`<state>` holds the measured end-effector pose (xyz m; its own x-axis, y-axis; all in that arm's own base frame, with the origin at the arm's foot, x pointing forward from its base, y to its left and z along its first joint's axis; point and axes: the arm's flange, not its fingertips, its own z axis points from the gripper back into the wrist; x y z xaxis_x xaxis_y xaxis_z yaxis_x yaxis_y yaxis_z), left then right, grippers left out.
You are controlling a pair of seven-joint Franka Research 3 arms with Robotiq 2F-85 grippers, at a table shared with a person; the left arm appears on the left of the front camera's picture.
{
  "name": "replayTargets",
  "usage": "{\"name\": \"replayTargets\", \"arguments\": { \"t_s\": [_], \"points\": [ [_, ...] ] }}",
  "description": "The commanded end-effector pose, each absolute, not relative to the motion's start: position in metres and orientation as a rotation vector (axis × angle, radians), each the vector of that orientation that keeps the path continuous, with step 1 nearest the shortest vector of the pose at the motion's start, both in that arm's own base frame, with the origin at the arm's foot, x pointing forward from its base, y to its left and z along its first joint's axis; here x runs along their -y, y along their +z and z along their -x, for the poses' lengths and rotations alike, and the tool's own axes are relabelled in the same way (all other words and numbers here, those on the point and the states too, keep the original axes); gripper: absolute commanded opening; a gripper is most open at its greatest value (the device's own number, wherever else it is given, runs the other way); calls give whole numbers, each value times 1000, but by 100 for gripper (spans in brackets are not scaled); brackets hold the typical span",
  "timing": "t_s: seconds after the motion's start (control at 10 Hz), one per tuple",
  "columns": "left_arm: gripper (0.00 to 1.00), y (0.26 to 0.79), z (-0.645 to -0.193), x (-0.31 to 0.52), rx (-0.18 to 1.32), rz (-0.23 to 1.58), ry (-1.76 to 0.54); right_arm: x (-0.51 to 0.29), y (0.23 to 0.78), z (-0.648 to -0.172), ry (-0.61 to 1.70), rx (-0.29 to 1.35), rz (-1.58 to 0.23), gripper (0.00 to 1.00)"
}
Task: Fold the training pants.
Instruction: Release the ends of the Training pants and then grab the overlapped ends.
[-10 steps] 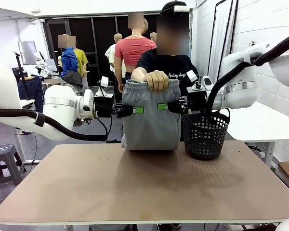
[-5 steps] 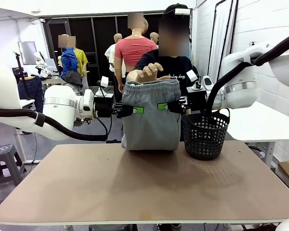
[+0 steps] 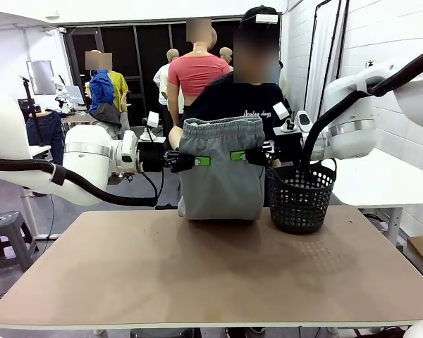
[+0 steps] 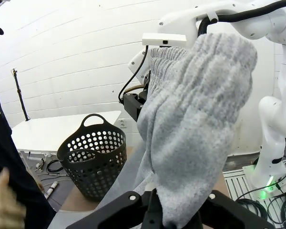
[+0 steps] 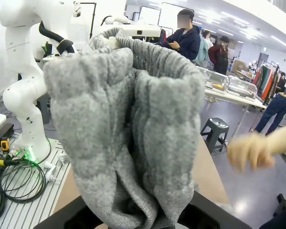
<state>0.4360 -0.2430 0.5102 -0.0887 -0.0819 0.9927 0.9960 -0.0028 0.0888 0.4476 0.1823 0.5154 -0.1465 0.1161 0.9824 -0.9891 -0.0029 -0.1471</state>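
The training pants [image 3: 221, 169] hang in the air over the far edge of the desk [image 3: 211, 274], stretched between the two arms. The gathered waistband is on top and the doubled cloth drops straight down, so the long axis is upright. The lower edge reaches about to the desk's far edge; I cannot tell whether it touches.

The left hand [image 3: 201, 160] comes in level from its own side and is clamped tight on the left edge of the pants, a little below the waistband. The right hand [image 3: 238, 155] does the same on the right edge at nearly the same height. In each wrist view the grey cloth rises bunched from between the closed fingers. Both hands are equally near, so neither has the advantage.

What the next move likely depends on is that the bare desk lies below the pants and toward the robot. Laying them flat would probably mean both hands coming down and forward together, keeping the waistband line level.

The cloth is soft, light grey fleece with a nubbly surface and a ribbed elastic top. It is limp and would sag or twist if one hand led. A black mesh basket [image 3: 300, 197] with round holes stands just beside the pants on the right hand's side and could snag the cloth
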Motion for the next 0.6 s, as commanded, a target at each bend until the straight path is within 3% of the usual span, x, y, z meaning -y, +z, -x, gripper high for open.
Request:
{"name": "replayTargets", "arguments": {
  "t_s": [0.0,0.5],
  "points": [
    [0,515,-433,245,1237,1101,-1300,-181,517,-443,1355,1253,-1066,0],
    [0,515,-433,245,1237,1101,-1300,-181,517,-443,1355,1253,-1066,0]
  ]
}}
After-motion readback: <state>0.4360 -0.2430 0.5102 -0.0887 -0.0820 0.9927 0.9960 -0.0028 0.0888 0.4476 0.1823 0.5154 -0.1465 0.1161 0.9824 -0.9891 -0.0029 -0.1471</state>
